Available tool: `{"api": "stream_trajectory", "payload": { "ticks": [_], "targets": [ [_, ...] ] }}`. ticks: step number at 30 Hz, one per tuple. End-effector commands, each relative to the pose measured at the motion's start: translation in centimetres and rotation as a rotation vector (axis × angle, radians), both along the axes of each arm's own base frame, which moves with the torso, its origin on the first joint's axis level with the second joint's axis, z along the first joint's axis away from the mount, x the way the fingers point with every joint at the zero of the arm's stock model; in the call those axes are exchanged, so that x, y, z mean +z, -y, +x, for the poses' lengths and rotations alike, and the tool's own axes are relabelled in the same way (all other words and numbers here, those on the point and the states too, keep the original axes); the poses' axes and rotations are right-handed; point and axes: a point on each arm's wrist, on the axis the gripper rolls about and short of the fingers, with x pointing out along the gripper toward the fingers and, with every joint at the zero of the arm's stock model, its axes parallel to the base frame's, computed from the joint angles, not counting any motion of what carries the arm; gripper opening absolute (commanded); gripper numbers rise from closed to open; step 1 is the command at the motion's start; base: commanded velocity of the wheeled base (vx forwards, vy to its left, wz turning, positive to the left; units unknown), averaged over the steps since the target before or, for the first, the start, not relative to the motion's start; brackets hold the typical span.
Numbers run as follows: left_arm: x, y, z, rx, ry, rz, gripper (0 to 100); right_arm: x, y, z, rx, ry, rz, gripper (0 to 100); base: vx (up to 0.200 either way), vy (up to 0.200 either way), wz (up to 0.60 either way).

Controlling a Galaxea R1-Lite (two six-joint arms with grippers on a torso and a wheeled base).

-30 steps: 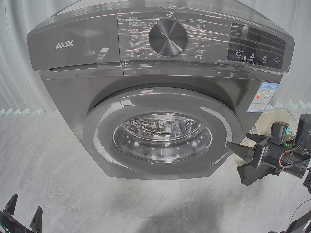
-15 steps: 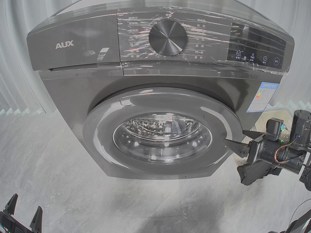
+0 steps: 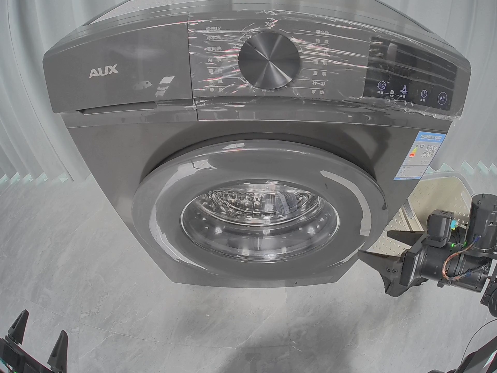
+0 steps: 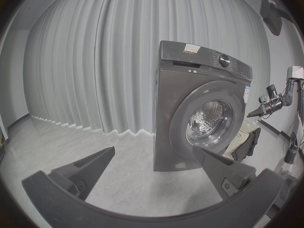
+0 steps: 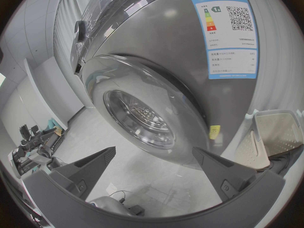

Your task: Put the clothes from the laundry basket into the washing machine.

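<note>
Right gripper (image 3: pixel 375 243) held jaws spread, empty; dark garment (image 4: pixel 248 144) hung over laundry basket (image 3: pixel 449 197) rim below it, apart

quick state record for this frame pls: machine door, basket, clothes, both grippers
door: shut on the washing machine; only bare drum shows through the glass
basket: beside the machine, on the robot's right
clothes: one dark garment draped over the basket's rim
right gripper: fingers open, empty, by the door's lower right edge, in front of the basket
left gripper: fingers open, empty, low on the robot's left, away from the machine
task state: nothing loaded yet
</note>
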Motion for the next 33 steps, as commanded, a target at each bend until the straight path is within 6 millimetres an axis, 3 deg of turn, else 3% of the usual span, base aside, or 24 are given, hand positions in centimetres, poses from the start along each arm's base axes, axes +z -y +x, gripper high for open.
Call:
{"api": "stream_trajectory", "payload": {
  "ticks": [1,8,17,25,33],
  "targets": [
    [-0.4,0.0,0.0,-0.001,0.003,0.000,100,0.6,1.8,0.5,-0.078,0.053,-0.032,100,0.000,0.000,0.00],
    [-0.4,0.0,0.0,-0.001,0.003,0.000,100,1.4,1.4,2.5,-0.091,0.078,-0.028,100,0.000,0.000,0.00],
    [-0.4,0.0,0.0,-0.001,0.003,0.000,100,1.0,0.6,4.6,-0.058,0.048,-0.019,100,0.000,0.000,0.00],
    [-0.4,0.0,0.0,-0.001,0.003,0.000,100,0.8,0.1,3.9,0.032,0.038,0.014,100,0.000,0.000,0.00],
    [-0.4,0.0,0.0,-0.001,0.003,0.000,100,0.4,1.0,1.2,0.073,0.031,0.019,100,0.000,0.000,0.00]
  ]
}}
